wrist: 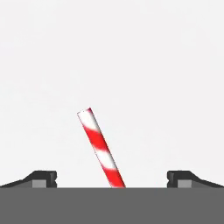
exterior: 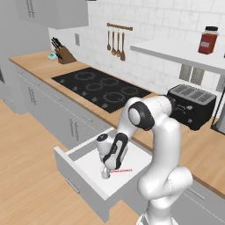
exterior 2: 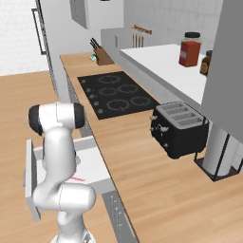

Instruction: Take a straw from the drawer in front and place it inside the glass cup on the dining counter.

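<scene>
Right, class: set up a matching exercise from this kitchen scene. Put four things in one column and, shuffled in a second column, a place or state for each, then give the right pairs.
Things:
1. straw
2. drawer
3. toaster
4. hand

Places or states:
A. on the wood worktop, right of the black hob
B. pulled open, white inside showing
C. lying flat on the white drawer floor
D. lowered into the drawer, fingers apart either side of the straw

Pairs: 1-C, 2-B, 3-A, 4-D

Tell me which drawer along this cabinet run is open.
The drawer under the tool, pulled out with the straw on its white floor. The other fronts sit flush and closed.
</scene>
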Robot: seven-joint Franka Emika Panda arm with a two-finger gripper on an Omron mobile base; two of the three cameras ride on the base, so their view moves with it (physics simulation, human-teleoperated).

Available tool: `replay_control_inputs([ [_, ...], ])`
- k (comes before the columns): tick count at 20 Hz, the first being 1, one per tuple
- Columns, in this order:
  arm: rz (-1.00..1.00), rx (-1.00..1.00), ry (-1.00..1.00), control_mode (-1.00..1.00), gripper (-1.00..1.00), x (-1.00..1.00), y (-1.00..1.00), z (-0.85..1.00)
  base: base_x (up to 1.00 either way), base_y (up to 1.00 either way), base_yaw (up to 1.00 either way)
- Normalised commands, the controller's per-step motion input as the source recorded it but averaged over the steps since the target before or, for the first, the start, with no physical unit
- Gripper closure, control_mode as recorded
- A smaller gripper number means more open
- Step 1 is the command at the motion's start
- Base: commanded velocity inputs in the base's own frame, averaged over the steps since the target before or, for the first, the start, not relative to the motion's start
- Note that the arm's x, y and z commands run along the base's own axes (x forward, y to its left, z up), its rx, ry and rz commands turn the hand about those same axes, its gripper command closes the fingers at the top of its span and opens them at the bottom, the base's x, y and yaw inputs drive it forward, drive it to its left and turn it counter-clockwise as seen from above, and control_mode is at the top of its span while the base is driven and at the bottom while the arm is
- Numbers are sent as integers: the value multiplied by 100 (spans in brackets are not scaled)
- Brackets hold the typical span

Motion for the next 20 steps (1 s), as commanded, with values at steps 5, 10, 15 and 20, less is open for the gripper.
replay_control_inputs([
  [5, 5, 3, 0, -100, -100, 13, 0, -32, 0, 0, 0],
  [10, 4, 3, 0, -100, 100, 1, 4, -51, 0, 0, 0],
  [15, 4, 5, 0, -100, 100, -2, 5, -49, 0, 0, 0],
  [20, 1, 7, 0, -100, 100, -2, 8, -29, 0, 0, 0],
])
